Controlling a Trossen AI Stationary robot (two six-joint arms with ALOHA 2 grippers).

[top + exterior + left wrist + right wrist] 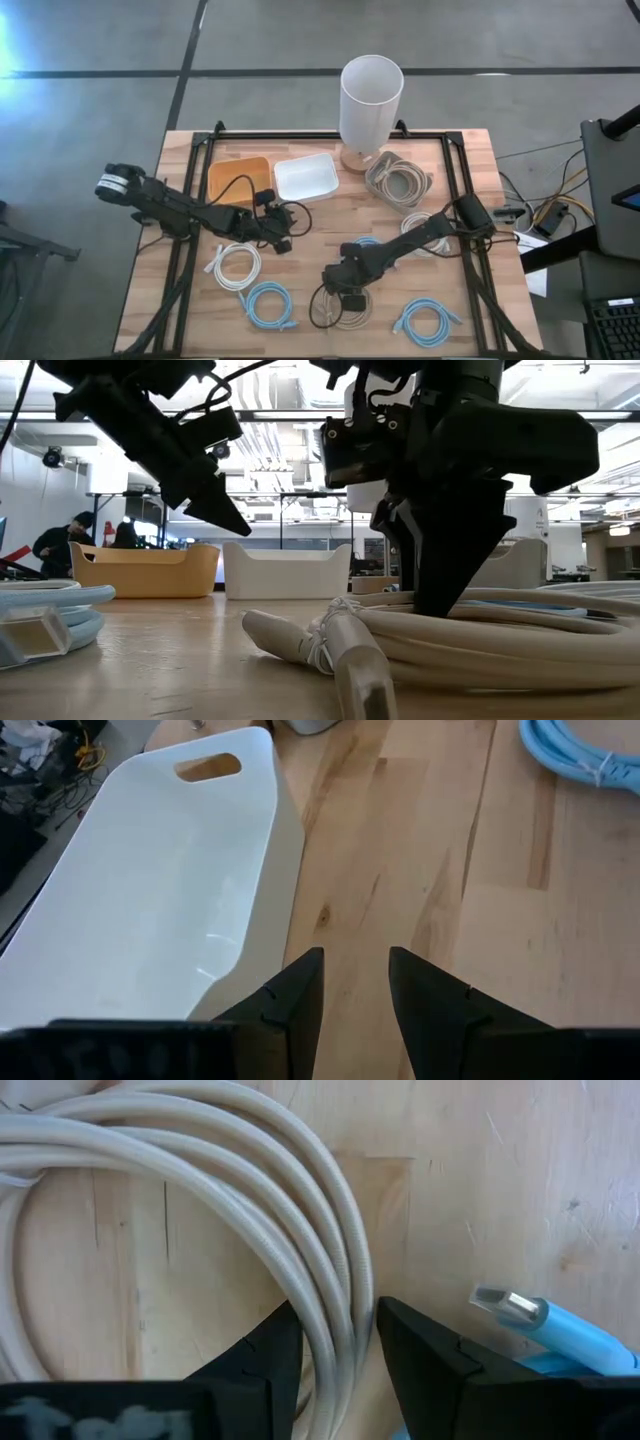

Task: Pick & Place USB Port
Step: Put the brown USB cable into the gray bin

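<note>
Fingers (270, 1360) of R gripper (330, 1345) straddle beige cable (200, 1170) (grip unclear); L gripper (355, 990) narrow, empty

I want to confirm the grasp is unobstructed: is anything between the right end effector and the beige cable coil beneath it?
Nothing visible is. The right end effector is right down at the beige cable coil, its fingers straddling the coil's strands, with bare table beside. A blue cable's plug lies just off to one side, outside the fingers.

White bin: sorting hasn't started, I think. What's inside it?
The white bin shows only bare walls and floor in the left wrist view; its nearest corner is covered by the left gripper, which has open fingers.
</note>
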